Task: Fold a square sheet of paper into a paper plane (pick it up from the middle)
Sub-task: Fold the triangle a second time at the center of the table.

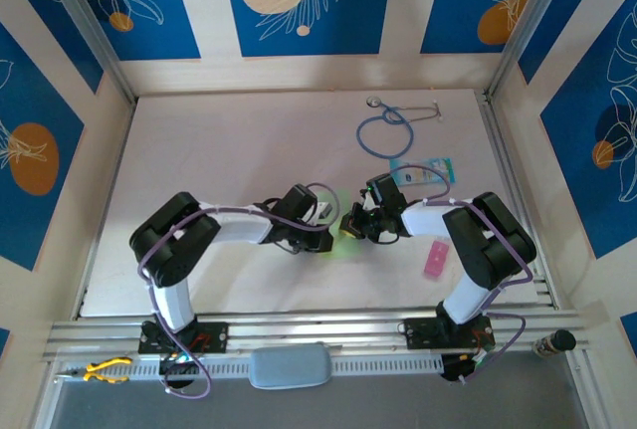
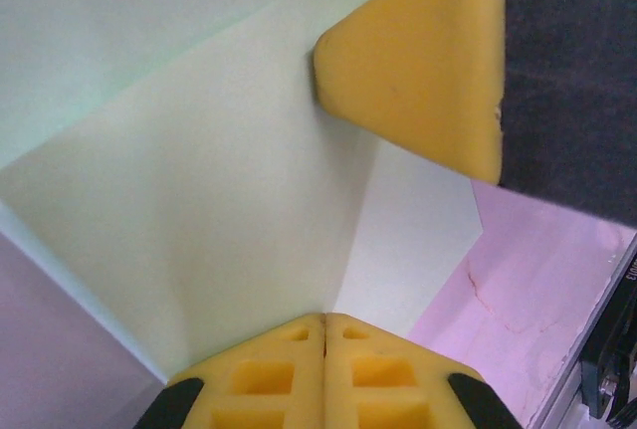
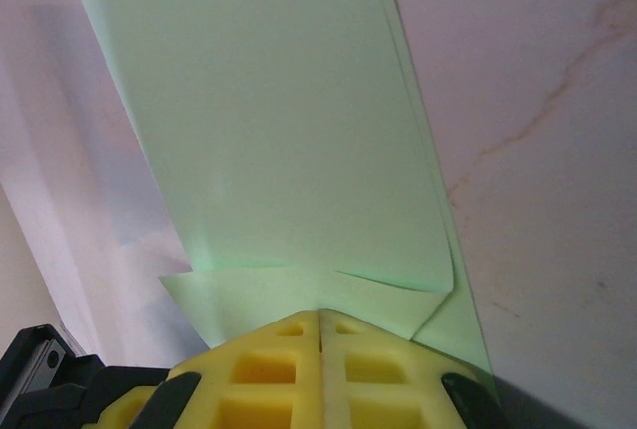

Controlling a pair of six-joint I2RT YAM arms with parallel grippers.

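Note:
The square sheet of paper [image 1: 345, 239] is light green and folded, and lies mid-table between both arms. In the left wrist view the sheet [image 2: 199, 180] has a crease that runs straight to the tip of my left gripper [image 2: 325, 318], which is shut with its tip on the paper. One yellow fingertip [image 2: 418, 61] of the right gripper touches the sheet farther along. In the right wrist view the sheet [image 3: 279, 130] shows folded flaps, and my right gripper [image 3: 320, 312] is shut with its tip against them. From above, the left gripper [image 1: 334, 231] and right gripper [image 1: 351, 222] nearly meet.
A blue stethoscope [image 1: 386, 130] lies at the back of the table, with a teal-and-white card [image 1: 423, 172] just in front of it. A small pink strip [image 1: 436, 260] lies beside the right arm. Yellow pliers [image 1: 105, 369] rest on the front rail at the left.

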